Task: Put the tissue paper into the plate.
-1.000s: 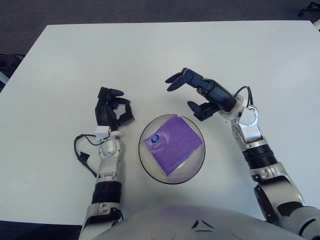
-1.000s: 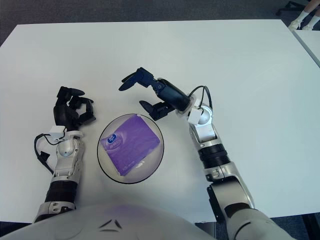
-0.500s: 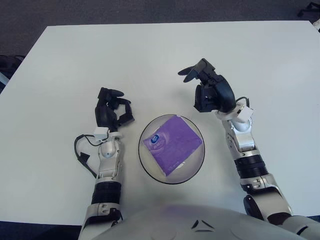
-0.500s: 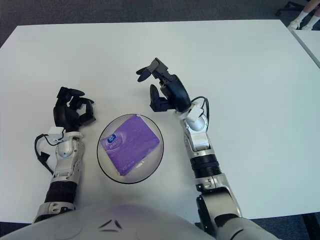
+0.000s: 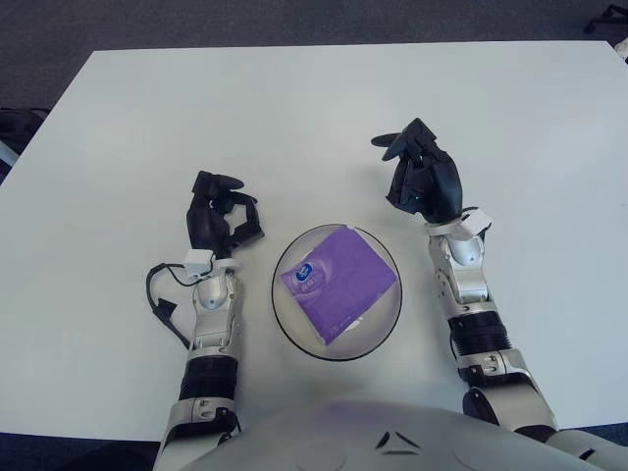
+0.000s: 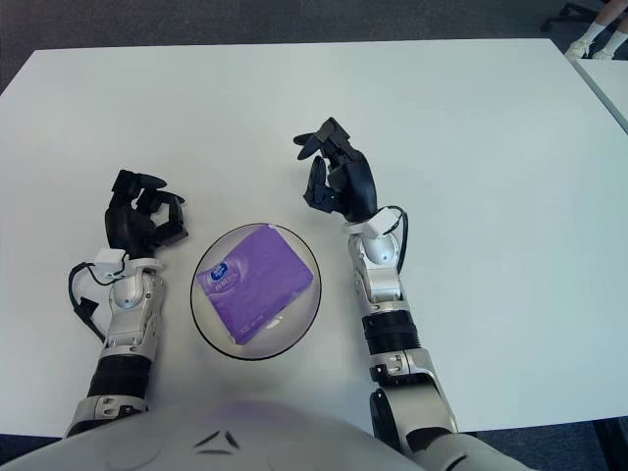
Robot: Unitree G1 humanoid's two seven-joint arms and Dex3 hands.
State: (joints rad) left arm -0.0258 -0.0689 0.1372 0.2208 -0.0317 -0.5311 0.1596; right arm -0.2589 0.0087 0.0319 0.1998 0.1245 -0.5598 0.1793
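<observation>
Stereo pair, head camera looking down on a white worktop [image 5: 128, 108]. The two views show one scene, displaced sideways. The right eye view alone takes in, at its upper right corner, a light-coloured object on the dark floor [image 6: 593, 36] beyond the worktop's far edge, and a pale strip running down the right margin (what either is cannot be told). The left eye view alone shows a dark shape with a pale edge at its left margin, beside the worktop's left side.

The purple tissue paper [image 5: 339, 280], a flat square packet turned so that its corners point like a diamond, lies inside the plate [image 5: 287, 324], a round clear dish with a dark rim standing on the worktop close to the robot's body. A small blue-and-white oval label [image 5: 305, 276] sits near the packet's left corner. No finger touches packet or plate.

The right hand [image 5: 424, 182] is raised above the worktop, up and to the right of the plate and apart from its rim (wrist below, dark fingers pointing away from the robot). Its fingers are loosely bent, the uppermost one extended; they hold nothing.

The left hand [image 5: 220, 217] shows to the left of the plate, near its rim but not touching it. Its dark fingers are curled inward toward the palm around nothing. A black cable [image 5: 163, 299] loops beside the left forearm.
</observation>
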